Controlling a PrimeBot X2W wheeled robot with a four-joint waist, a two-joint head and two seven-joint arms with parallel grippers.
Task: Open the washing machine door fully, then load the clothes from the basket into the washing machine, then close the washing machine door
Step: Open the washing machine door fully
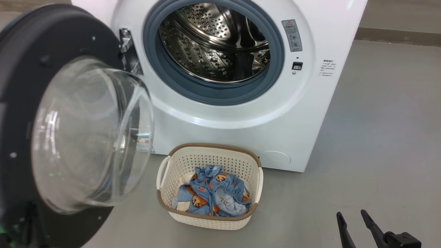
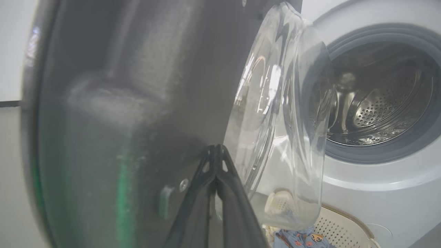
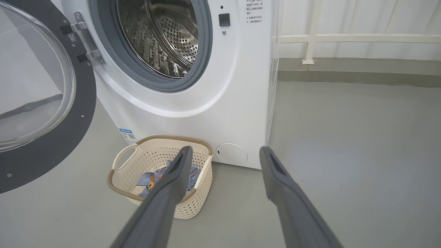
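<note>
The washing machine (image 1: 310,113) stands with its steel drum (image 1: 213,41) showing. The washing machine door (image 1: 51,38) hangs open to the left, its glass bowl (image 1: 89,134) bulging toward me. On the floor in front of the machine sits the basket (image 1: 213,147), holding the blue bear-print clothes (image 1: 213,193). My left gripper (image 2: 215,146) is shut with nothing in it, its tips at the door's (image 2: 120,103) dark inner face beside the glass; I cannot tell if they touch. My right gripper (image 1: 351,213) is open and holds nothing, low and to the right of the basket (image 3: 125,187).
Bare grey floor (image 1: 379,137) stretches to the right of the machine. A low wall base and a white railing post (image 3: 311,34) stand behind it. The open door takes up the space left of the basket.
</note>
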